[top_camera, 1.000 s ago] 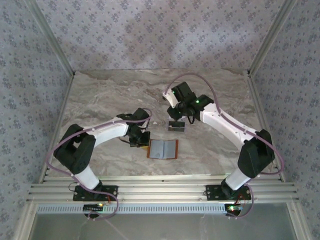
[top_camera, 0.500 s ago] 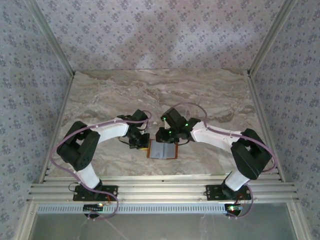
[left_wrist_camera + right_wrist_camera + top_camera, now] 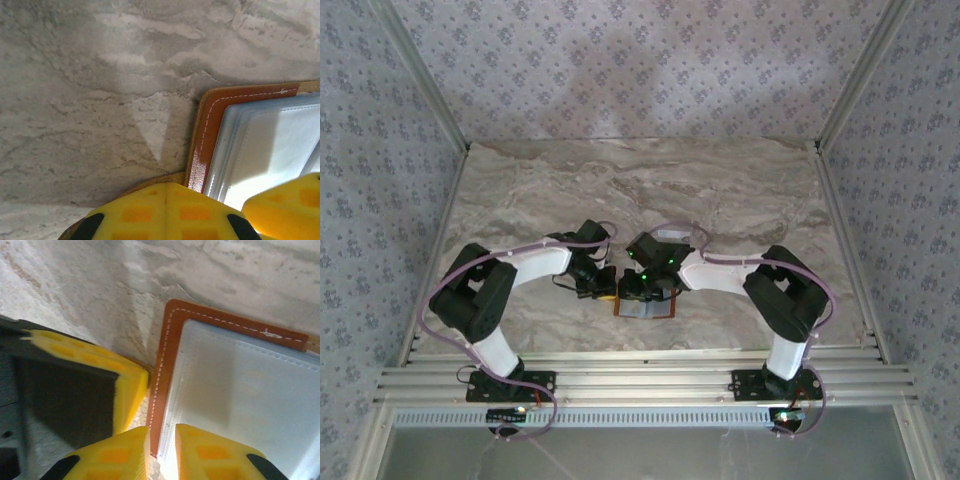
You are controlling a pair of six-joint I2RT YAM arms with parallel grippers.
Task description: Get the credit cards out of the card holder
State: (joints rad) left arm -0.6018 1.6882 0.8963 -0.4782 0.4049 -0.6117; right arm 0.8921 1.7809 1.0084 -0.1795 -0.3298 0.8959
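Note:
The card holder (image 3: 658, 309) lies open on the marble, brown leather rim around pale grey-blue panels (image 3: 235, 390). Stacked pale layers sit in its pockets (image 3: 260, 145); I cannot make out separate credit cards. My right gripper (image 3: 162, 440) hovers low over its left edge, jaws slightly apart, with the stitched brown rim (image 3: 165, 370) in the gap. My left gripper (image 3: 166, 187) is shut at the holder's left corner, its tips against a tan leather edge (image 3: 150, 180). Whether that edge is pinched I cannot tell. In the top view both grippers (image 3: 600, 283) (image 3: 640, 285) crowd the holder's left side.
Marble tabletop (image 3: 520, 200) stretches left, right and behind the holder. Patterned walls enclose the table on three sides. An aluminium rail (image 3: 640, 385) runs along the near edge by the arm bases.
My right arm has swung from the middle of the table toward the near side and down onto the card holder's left edge, jaws widening slightly. The left gripper stayed put.

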